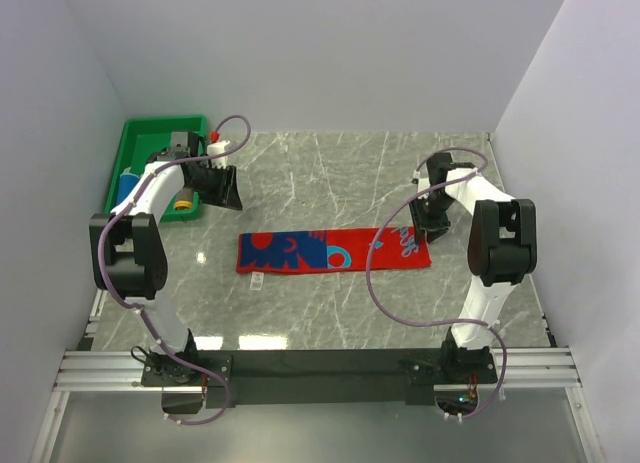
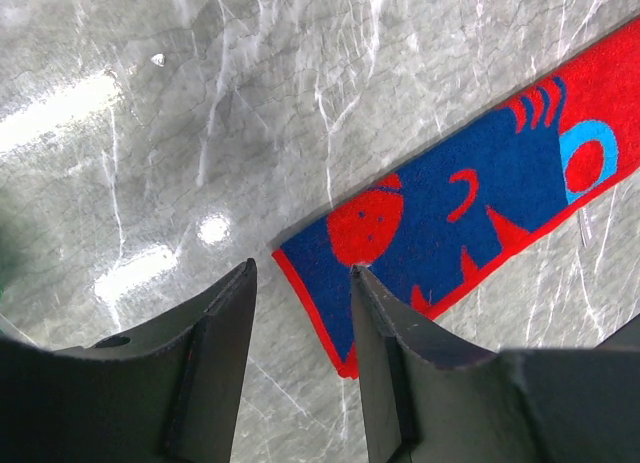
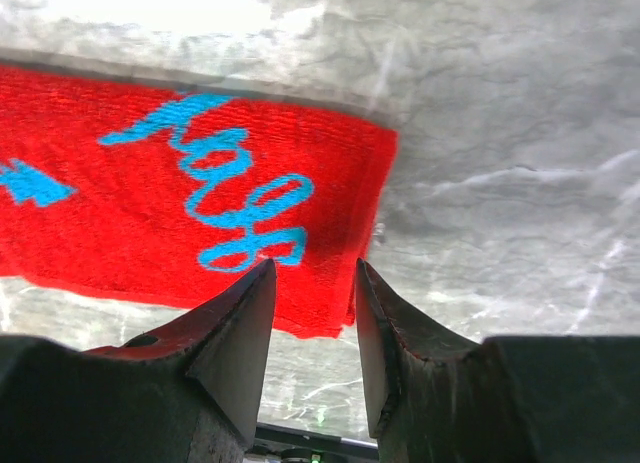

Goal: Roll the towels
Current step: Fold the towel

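Flat towel, an arm waiting at each end

The red-and-blue towel (image 1: 333, 251) lies unrolled mid-table (image 1: 300, 318), a long strip with blue figures and script. The left gripper (image 2: 300, 273) hovers at ten o'clock off its end and the right gripper (image 3: 315, 268) over its three-o'clock corner. Both have parted, empty jaws, probably stationed to start rolling.

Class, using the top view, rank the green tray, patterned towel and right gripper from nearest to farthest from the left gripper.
1. Green tray, just left of the left gripper.
2. Red-and-blue towel, table centre.
3. Right gripper, far right.
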`<state>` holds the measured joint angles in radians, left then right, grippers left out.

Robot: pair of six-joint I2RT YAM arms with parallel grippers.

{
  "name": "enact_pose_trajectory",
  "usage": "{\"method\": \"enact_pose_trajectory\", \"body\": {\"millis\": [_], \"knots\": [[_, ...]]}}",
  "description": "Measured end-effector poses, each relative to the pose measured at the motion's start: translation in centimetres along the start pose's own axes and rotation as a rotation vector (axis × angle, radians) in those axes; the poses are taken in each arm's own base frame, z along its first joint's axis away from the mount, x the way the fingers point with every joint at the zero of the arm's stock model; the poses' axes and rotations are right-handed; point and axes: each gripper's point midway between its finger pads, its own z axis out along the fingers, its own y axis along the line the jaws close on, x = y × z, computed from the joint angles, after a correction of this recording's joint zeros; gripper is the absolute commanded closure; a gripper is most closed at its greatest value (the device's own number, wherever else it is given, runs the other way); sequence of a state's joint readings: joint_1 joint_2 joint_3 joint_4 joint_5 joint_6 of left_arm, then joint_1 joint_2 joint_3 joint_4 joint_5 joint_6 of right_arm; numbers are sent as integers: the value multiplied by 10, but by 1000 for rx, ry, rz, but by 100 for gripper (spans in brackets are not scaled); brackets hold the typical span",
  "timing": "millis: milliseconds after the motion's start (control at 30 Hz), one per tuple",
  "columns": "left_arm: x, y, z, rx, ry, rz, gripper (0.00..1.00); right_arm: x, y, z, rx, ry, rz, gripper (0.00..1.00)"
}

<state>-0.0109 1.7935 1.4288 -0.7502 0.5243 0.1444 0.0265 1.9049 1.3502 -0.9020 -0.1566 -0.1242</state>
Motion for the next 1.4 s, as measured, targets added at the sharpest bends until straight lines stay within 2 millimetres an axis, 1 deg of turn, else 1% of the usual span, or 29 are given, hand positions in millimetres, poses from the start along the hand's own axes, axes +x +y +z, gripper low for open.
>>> {"method": "enact_pose_trajectory", "body": {"millis": [233, 433, 533, 567, 667, 700, 733, 767, 933, 1000, 1067, 1133, 1200, 1233, 1300, 1400], "knots": [[0, -1, -2, 0, 0, 0, 52, 0, -11, 1, 64, -2, 1, 55], [0, -3, -5, 0, -1, 2, 51, 11, -14, 18, 72, 36, 5, 57], [0, -4, -6, 1, -3, 2, 51, 11, -13, 19, 74, 38, 1, 61], [0, -3, -6, 1, -2, 2, 51, 11, -12, 19, 75, 38, -1, 63], [0, -4, -6, 0, -4, 3, 51, 11, -9, 20, 78, 40, -15, 77], [-1, -3, -6, 0, -5, 3, 51, 11, -8, 20, 75, 41, -16, 90], [-1, -3, -6, 0, -5, 3, 51, 11, -6, 21, 71, 41, -20, 97], [-1, -3, -6, -1, -7, 3, 51, 11, -6, 21, 71, 42, -15, 100], [-6, -5, -10, -6, -31, 13, 49, 12, -9, 19, 49, 43, 16, 100], [-8, -7, -15, -7, -54, 23, 47, 12, -18, 16, 46, 40, 38, 100], [-10, -11, -20, -4, -76, 34, 47, 11, -33, 8, 53, 39, 67, 100], [-14, -15, -26, 5, -97, 46, 47, 4, -45, -4, 58, 18, 81, 100], [-17, -19, -29, 16, -114, 56, 50, -8, -53, -19, 63, -26, 80, 100], [-19, -21, -30, 22, -120, 60, 50, -12, -53, -25, 59, -42, 73, 100], [-19, -23, -31, 35, -124, 64, 51, -20, -44, -39, 38, -75, 41, 100], [-19, -26, -31, 50, -126, 64, 51, -23, -19, -51, -13, -95, -16, 100]]}}
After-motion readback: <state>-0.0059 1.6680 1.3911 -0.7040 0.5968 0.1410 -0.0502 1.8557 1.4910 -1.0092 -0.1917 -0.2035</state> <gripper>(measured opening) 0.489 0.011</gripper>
